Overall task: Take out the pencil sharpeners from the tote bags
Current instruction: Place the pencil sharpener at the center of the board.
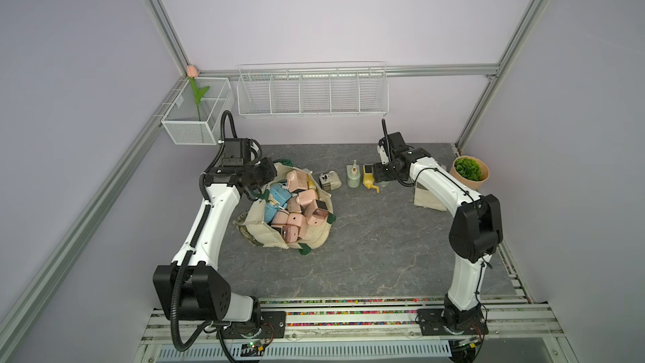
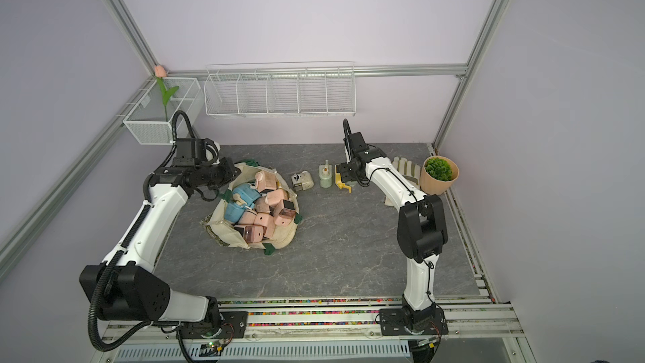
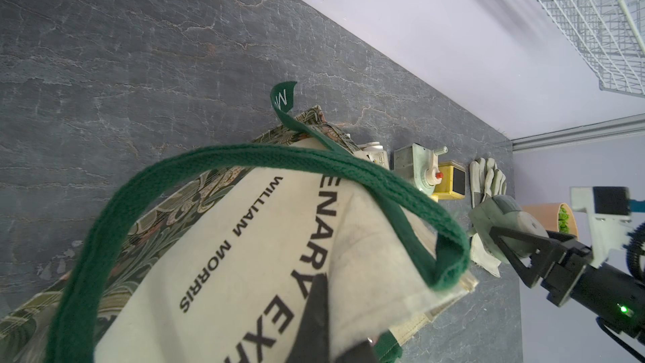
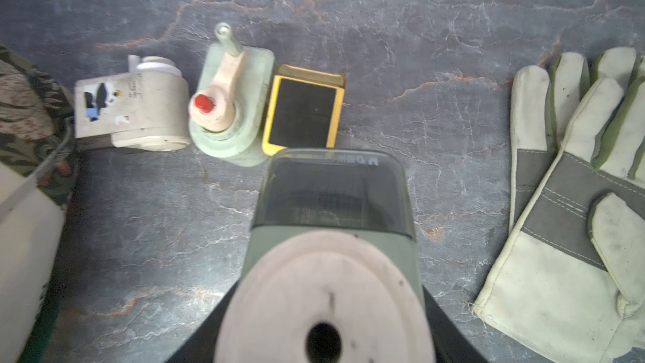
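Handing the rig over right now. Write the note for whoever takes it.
Left claw: shut on the cream canvas tote bag with green handles, at its rim.
Right claw: shut on a grey-green plastic sharpener with a dark window, by the row already out.
Done: cream sharpener, pale green sharpener, yellow sharpener out on the grey table.
Left: the pile of pink and blue sharpeners in the bag.

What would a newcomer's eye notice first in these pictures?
The cream tote bag, left of centre, heaped with pastel pencil sharpeners; the left gripper pinches its canvas. Near the back, the right gripper holds a pale green sharpener beside a row of three sharpeners already out.
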`<move>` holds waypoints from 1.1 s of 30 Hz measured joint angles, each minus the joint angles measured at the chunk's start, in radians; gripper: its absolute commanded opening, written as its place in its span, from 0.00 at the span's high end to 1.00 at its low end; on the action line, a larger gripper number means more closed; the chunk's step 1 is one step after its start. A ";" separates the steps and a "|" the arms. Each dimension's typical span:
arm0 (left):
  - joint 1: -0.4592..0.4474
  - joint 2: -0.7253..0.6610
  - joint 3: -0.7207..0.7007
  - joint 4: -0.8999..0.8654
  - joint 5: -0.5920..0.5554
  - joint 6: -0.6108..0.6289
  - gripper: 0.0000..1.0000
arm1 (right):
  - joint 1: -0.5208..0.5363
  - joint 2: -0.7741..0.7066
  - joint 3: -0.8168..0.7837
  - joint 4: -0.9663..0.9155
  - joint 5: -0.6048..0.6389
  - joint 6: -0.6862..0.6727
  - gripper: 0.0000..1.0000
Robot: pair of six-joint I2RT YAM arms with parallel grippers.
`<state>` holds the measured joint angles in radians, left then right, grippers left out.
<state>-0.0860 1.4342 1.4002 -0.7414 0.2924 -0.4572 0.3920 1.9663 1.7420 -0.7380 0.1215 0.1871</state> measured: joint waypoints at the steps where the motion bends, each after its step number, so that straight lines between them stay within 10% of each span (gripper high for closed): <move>1: 0.000 0.000 0.000 0.000 0.000 0.000 1.00 | -0.008 0.015 0.009 -0.010 -0.004 0.001 0.69; 33: 0.001 0.000 0.000 -0.001 0.001 0.000 1.00 | -0.072 0.414 0.449 -0.263 -0.049 0.023 0.52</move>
<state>-0.0853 1.4338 1.4002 -0.7422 0.2932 -0.4572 0.3202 2.3802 2.1914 -1.0012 0.0727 0.2100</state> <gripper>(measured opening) 0.048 0.605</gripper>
